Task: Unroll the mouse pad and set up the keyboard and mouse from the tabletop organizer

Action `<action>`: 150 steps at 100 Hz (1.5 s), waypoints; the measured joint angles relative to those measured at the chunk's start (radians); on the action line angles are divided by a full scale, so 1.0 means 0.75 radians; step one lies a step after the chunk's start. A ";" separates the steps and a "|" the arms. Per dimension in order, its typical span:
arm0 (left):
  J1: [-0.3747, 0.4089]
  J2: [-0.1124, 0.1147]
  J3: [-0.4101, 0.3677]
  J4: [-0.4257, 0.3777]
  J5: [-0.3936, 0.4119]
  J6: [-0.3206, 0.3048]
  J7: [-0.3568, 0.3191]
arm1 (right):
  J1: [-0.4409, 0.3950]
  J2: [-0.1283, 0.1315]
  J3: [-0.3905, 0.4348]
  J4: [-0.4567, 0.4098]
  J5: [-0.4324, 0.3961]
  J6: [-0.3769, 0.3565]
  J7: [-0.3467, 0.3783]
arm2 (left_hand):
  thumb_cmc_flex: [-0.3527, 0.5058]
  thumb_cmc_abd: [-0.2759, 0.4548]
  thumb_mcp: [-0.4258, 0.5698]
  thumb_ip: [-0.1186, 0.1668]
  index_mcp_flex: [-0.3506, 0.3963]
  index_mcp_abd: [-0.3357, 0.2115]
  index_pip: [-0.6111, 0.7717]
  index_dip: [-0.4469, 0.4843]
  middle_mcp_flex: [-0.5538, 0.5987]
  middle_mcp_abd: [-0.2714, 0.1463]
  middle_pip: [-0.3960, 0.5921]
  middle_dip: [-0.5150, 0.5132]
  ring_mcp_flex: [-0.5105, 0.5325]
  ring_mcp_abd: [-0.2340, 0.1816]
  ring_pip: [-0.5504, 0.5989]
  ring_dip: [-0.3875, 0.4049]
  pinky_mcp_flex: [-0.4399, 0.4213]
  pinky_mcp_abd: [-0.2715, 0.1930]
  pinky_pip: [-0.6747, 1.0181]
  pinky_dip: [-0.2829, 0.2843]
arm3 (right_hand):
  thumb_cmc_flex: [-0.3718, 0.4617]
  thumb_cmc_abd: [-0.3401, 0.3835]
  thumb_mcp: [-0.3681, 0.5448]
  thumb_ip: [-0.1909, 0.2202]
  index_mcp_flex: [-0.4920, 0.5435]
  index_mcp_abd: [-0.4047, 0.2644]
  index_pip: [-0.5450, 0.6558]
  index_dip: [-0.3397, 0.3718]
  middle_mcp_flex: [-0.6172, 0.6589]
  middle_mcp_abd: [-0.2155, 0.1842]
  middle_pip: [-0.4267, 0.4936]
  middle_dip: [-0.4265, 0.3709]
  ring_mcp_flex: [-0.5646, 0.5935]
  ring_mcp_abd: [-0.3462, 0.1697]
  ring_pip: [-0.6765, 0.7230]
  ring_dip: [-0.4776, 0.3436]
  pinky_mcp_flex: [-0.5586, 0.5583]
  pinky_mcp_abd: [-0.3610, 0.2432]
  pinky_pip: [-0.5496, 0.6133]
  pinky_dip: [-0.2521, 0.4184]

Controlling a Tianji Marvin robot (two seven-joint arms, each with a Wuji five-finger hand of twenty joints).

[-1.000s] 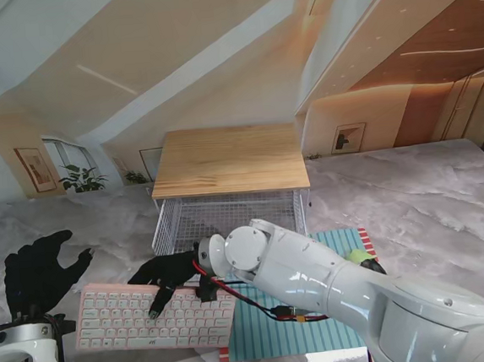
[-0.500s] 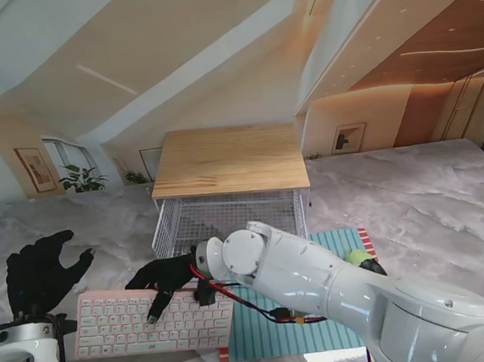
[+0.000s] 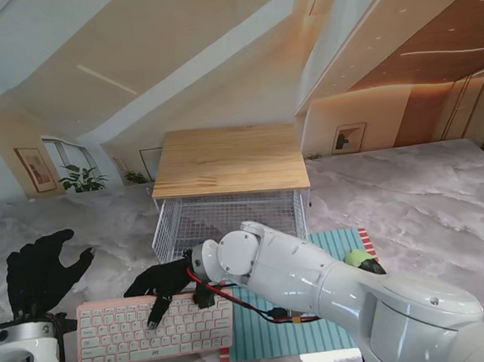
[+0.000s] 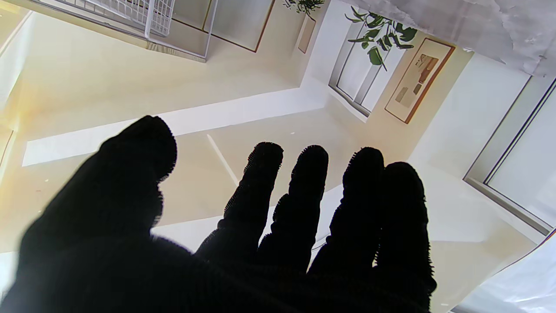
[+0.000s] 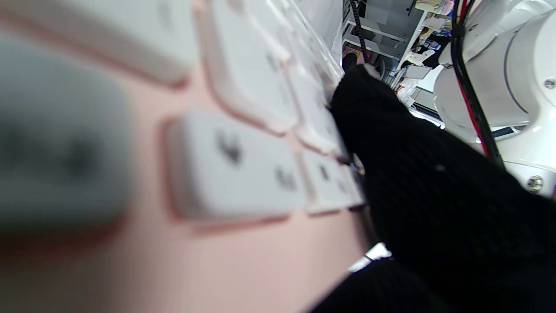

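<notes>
The keyboard (image 3: 153, 329), pink with white keys, is held just above the desk (image 3: 414, 208) at about seven o'clock in the stand's view, its right end overlapping the left edge of the teal striped mouse pad (image 3: 284, 325), which is already unrolled. A small green thing (image 3: 359, 257), likely the mouse, sits at the pad's far right corner, at about four o'clock. The wire organizer (image 3: 228, 216) with its wooden top stands at twelve o'clock, beyond both. The right robot hand (image 3: 162, 283) rests palm down on the keyboard's far edge with fingers closed on it, one reaching over the keys; that hold looks meant for lowering the keyboard into place. It grips the keyboard. The left robot hand (image 3: 38, 271) hovers at nine o'clock, well apart from the keyboard, fingers wide and empty, probably kept clear of the work.

In the left wrist view, the left robot hand (image 4: 243, 226) shows its four fingers and thumb spread against the room backdrop, touching nothing.

In the right wrist view, the keyboard (image 5: 234, 174) fills the picture, blurred and very close. One gloved finger (image 5: 369, 121) lies against the keys, so the palm sits just over them. The other fingers are out of sight here.
</notes>
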State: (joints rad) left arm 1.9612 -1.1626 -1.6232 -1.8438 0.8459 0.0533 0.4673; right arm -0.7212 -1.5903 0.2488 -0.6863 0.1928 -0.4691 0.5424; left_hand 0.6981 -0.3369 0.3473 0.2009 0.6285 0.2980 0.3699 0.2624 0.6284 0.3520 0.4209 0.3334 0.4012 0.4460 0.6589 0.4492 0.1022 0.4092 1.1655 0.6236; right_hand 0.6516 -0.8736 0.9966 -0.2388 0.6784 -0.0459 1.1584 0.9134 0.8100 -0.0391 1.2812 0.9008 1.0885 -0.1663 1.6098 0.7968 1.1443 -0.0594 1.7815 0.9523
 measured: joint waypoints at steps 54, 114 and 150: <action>-0.003 0.000 -0.001 0.000 0.000 -0.001 -0.005 | -0.057 -0.018 0.011 -0.004 -0.198 0.120 -0.273 | 0.000 0.000 0.000 0.000 0.000 0.000 0.000 0.000 0.000 0.000 -0.010 0.000 0.000 -0.001 -0.013 -0.001 -0.013 -0.004 -0.007 -0.004 | -0.001 0.058 -0.063 0.000 -0.097 0.116 -0.036 -0.271 -0.152 0.100 -0.088 -0.173 -0.068 0.101 -0.038 -0.027 -0.121 0.089 -0.015 -0.046; -0.007 0.000 0.006 0.002 -0.003 0.002 -0.005 | -0.087 0.007 0.011 -0.044 -0.289 0.143 -0.402 | 0.000 0.000 0.000 0.000 0.000 0.000 0.000 -0.001 0.000 0.000 -0.010 0.000 -0.015 -0.002 -0.028 -0.002 -0.015 -0.006 -0.010 -0.004 | -0.017 0.075 -0.085 -0.013 -0.147 0.143 -0.047 -0.348 -0.166 0.115 -0.121 -0.253 -0.095 0.152 -0.185 -0.154 -0.185 0.125 -0.063 -0.065; -0.007 0.000 0.011 0.002 -0.011 0.002 -0.002 | -0.075 0.032 -0.015 -0.094 -0.259 0.130 -0.311 | 0.000 0.000 0.000 0.000 0.000 0.000 0.000 -0.001 0.000 0.000 -0.010 0.000 -0.015 -0.002 -0.027 -0.002 -0.015 -0.007 -0.010 -0.005 | -0.017 0.146 -0.083 -0.014 -0.186 0.141 -0.047 -0.348 -0.168 0.115 -0.135 -0.258 -0.108 0.152 -0.262 -0.192 -0.195 0.125 -0.064 -0.066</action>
State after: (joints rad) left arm 1.9560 -1.1627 -1.6149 -1.8425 0.8374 0.0546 0.4658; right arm -0.7777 -1.5661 0.2378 -0.7569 -0.0016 -0.3713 0.3094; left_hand 0.6982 -0.3369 0.3472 0.2009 0.6285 0.2980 0.3696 0.2619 0.6284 0.3518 0.4134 0.3332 0.3899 0.4442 0.6383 0.4480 0.0906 0.4042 1.1576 0.6199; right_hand 0.6386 -0.7637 0.9346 -0.2493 0.5388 0.0596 1.1233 0.6523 0.6840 0.0474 1.1799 0.7075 1.0072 -0.0521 1.4131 0.6528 0.9982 0.0344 1.7333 0.9027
